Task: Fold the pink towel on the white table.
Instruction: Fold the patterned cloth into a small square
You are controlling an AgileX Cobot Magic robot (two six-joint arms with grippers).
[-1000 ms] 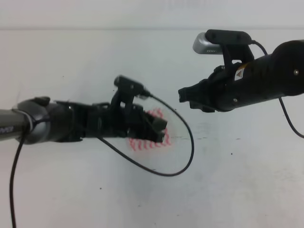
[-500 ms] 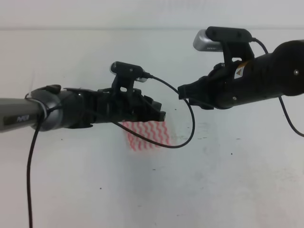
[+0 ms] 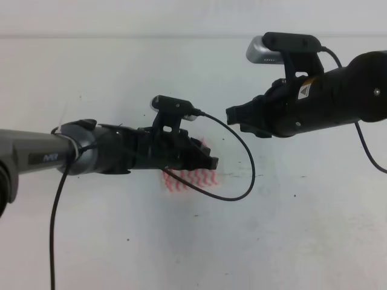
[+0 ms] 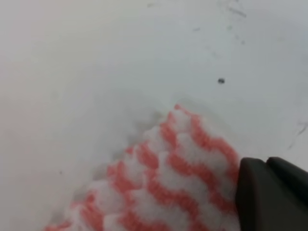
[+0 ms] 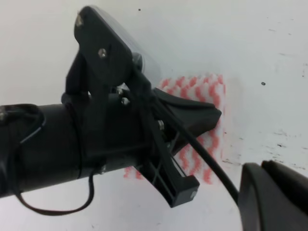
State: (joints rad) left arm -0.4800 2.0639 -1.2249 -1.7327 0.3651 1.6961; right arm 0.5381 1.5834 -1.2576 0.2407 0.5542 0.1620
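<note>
Striped pink towel [image 3: 192, 179] lies flat on white table [image 3: 302, 229].

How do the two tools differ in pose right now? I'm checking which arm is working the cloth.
The left tool sits over the pink towel, with its fingers closed together; the right tool hangs off to the side over bare white table, away from the cloth. The left points right, the right points left. Both are black with a wrist camera.
</note>
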